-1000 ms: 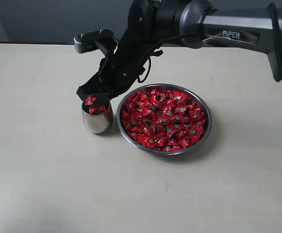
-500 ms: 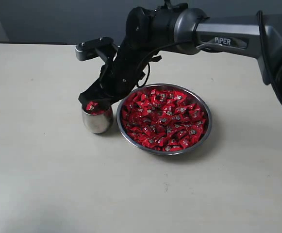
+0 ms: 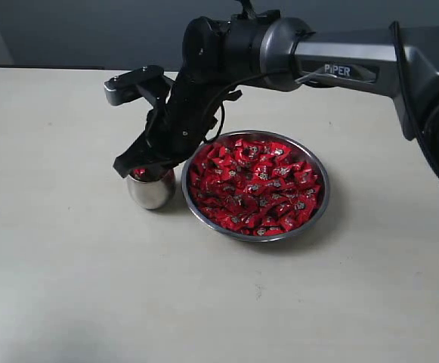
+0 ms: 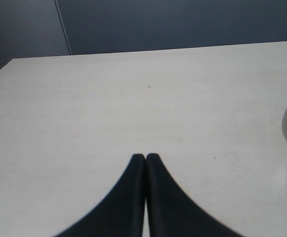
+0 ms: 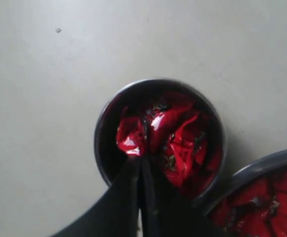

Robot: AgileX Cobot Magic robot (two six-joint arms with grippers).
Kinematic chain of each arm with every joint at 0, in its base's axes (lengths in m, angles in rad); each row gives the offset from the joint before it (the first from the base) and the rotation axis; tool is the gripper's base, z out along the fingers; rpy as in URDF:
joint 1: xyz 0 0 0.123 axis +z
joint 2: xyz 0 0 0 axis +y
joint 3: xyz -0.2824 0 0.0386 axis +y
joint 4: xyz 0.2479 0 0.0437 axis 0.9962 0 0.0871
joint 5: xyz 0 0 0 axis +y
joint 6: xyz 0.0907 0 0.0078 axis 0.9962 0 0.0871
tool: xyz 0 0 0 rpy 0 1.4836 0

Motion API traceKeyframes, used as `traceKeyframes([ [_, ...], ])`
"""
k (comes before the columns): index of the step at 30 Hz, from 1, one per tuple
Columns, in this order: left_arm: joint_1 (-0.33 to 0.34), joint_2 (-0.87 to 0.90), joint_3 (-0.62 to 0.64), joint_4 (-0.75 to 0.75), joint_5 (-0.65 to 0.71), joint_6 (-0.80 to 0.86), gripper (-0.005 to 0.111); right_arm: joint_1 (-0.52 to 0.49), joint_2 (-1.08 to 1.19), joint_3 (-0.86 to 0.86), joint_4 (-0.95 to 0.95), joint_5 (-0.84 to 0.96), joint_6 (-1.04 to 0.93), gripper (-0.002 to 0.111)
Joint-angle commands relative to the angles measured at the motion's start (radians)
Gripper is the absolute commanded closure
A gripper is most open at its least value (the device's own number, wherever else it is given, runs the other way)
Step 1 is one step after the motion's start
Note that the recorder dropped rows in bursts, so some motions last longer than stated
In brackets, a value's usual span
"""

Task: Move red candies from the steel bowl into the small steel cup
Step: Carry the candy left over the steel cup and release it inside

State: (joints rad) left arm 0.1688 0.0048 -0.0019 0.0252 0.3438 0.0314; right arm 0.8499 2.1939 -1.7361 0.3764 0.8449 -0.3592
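Right gripper [image 5: 142, 152] lower than before, in small steel cup [image 3: 151, 193], tight on red candy [image 5: 130, 139].

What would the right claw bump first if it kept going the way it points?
Probably the red candies piled in the small steel cup: the right claw, shut, points right into the cup's mouth. How close its tips are to them is unclear.

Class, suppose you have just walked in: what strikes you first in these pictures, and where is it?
The bowl mid-table, heaped with shiny red candies, grabs the eye first. Next comes the dark right arm reaching in from the right, its shut tool at the mouth of the small cup beside the bowl, which holds candies too.
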Motion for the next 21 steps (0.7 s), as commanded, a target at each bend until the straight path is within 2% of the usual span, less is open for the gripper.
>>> traceKeyframes([
  [1, 0.002, -0.005, 0.002, 0.002, -0.01, -0.002, 0.106, 0.001, -0.003, -0.008, -0.006, -0.021, -0.004, 0.109],
  [21, 0.002, -0.005, 0.002, 0.002, -0.01, -0.002, 0.106, 0.001, -0.003, -0.046, 0.001, 0.032, -0.004, 0.109],
])
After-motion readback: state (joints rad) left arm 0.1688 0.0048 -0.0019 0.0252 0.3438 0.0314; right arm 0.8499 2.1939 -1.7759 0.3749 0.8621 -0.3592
